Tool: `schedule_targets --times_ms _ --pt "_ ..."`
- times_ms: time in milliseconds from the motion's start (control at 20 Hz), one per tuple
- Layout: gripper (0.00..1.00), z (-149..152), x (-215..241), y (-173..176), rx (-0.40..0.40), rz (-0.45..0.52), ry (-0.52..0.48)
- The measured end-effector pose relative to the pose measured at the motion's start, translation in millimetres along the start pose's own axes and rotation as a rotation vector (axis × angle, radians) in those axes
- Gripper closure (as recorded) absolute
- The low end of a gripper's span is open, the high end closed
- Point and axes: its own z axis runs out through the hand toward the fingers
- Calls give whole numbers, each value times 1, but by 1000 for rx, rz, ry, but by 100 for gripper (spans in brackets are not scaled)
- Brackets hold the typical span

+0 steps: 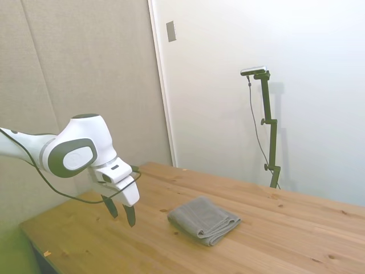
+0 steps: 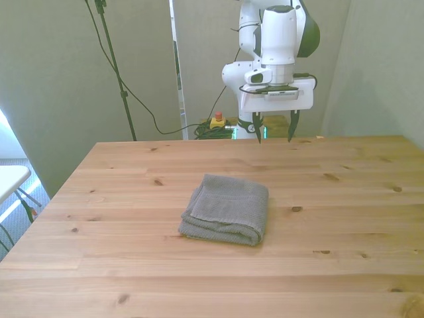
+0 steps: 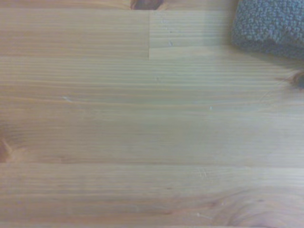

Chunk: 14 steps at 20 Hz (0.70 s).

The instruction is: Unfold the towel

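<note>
Towel (image 2: 226,211) folded, hand (image 2: 273,136) open, empty

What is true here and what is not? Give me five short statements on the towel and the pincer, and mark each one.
1. The small grey terry-cloth towel lies folded on the wooden table. True.
2. The white arm's two-finger pincer grips a towel corner. False: it hangs clear of the towel, holding nothing.
3. The pincer's fingers stand apart. True.
4. The towel hangs over the table's edge. False: it lies well inside the tabletop.
5. The wrist view shows mostly bare wood, with a towel corner at its margin. True.
</note>
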Motion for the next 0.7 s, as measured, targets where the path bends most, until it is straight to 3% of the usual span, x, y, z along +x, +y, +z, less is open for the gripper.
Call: schedule_targets --times_ms 200,500,700 --pt "0 -1 28 19 -2 52 -6" --pt "0 -1 144 121 11 207 -25" --pt "0 12 196 163 41 261 -51"
